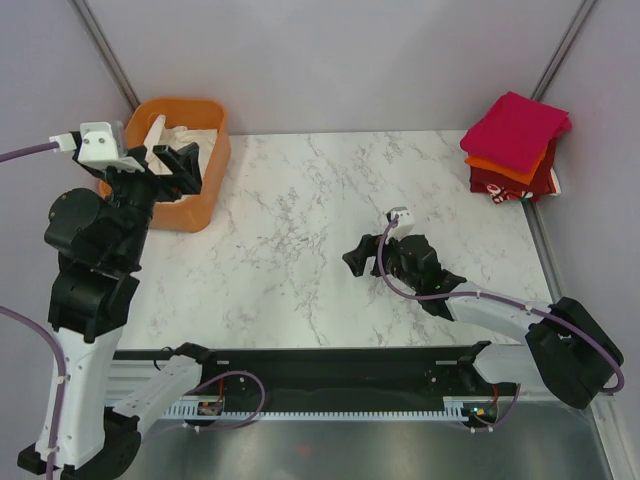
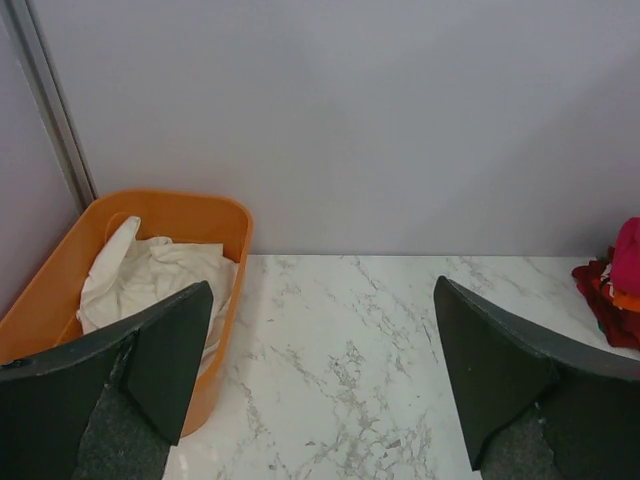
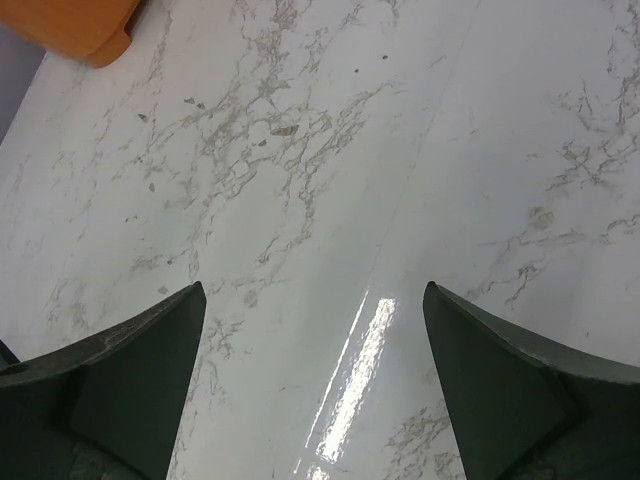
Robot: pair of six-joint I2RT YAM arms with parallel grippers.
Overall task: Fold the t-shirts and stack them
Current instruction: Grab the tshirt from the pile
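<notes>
A crumpled cream-white t-shirt [image 1: 190,140] lies in the orange basket [image 1: 215,170] at the back left; it also shows in the left wrist view [image 2: 150,275]. A stack of folded shirts stands at the back right corner: magenta-pink [image 1: 515,128] on top, orange [image 1: 500,165] under it, dark red [image 1: 510,185] at the bottom, also seen at the right edge of the left wrist view [image 2: 615,295]. My left gripper [image 1: 172,165] is raised beside the basket, open and empty. My right gripper [image 1: 375,250] is low over the bare marble at centre right, open and empty.
The marble table [image 1: 300,230] has grey walls behind and metal corner posts [image 1: 105,50]. A black rail runs along the near edge [image 1: 320,365]. The basket's corner shows in the right wrist view [image 3: 85,30].
</notes>
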